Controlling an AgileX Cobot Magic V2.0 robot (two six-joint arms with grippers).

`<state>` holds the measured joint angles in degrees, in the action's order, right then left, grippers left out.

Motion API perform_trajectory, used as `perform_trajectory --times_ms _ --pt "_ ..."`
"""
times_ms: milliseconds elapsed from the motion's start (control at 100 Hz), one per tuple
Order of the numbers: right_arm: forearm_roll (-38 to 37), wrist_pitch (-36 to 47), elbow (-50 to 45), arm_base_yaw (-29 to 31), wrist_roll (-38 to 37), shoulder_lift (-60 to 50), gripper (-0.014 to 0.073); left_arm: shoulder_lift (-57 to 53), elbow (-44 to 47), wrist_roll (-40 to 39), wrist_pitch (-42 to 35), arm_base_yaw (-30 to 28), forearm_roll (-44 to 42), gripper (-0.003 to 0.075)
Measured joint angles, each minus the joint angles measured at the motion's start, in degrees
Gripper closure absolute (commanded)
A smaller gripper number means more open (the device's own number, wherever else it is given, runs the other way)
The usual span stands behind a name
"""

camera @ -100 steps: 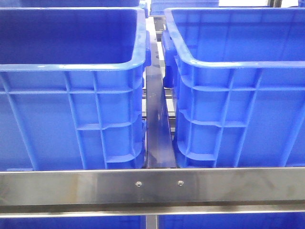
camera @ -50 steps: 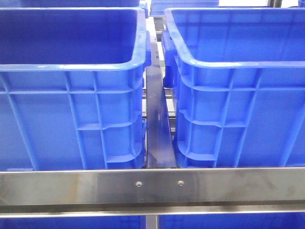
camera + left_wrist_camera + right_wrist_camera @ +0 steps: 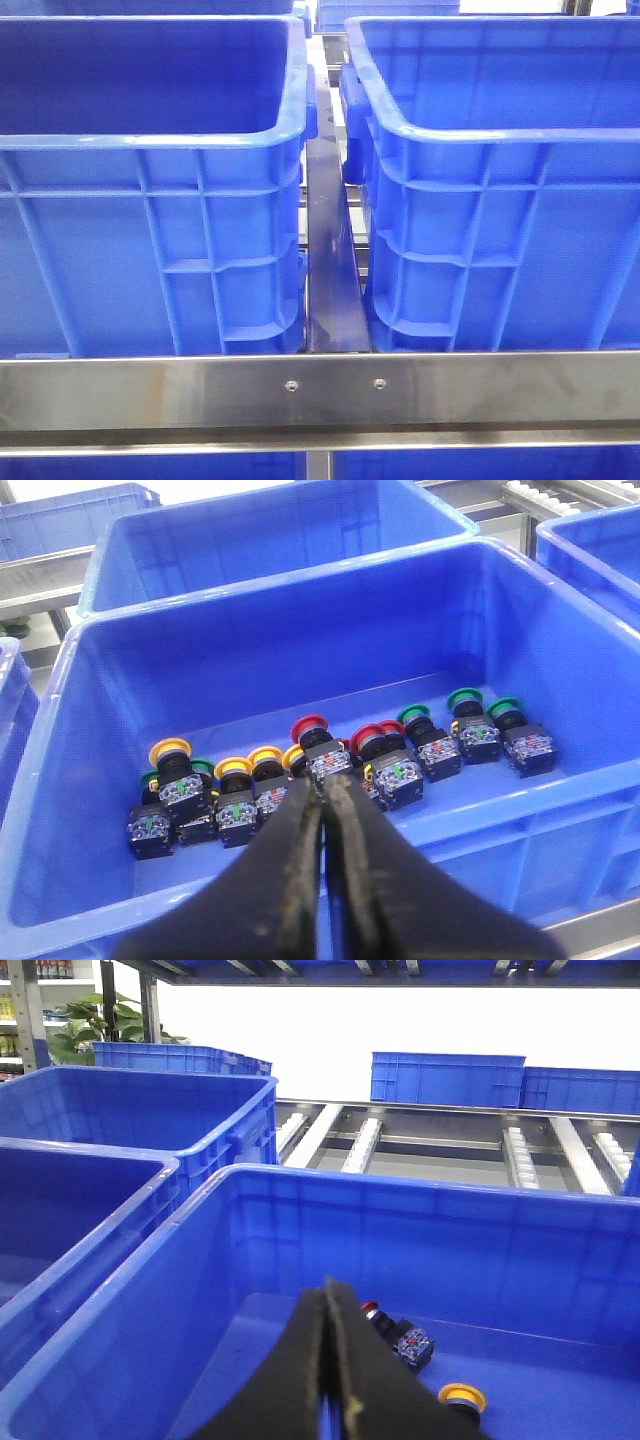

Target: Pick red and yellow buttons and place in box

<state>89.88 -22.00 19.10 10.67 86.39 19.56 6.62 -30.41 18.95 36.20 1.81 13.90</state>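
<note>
Warehouse: blue bins (image 3: pixel 150 230); roller conveyor (image 3: pixel 440 1145)

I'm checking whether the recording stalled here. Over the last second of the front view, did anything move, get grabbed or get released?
Nothing visibly changed. In the front view the two blue bins and the steel rail sit exactly as they did, and no arm or claw enters that view.
</note>
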Motion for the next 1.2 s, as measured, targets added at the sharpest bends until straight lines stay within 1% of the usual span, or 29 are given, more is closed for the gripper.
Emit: perform_trajectory --times_ms 1200 --pt "0.5 0.7 0.0 0.0 0.0 0.0 0.0660 0.0 0.0 0.0 0.0 0.0 0.0 0.0739"
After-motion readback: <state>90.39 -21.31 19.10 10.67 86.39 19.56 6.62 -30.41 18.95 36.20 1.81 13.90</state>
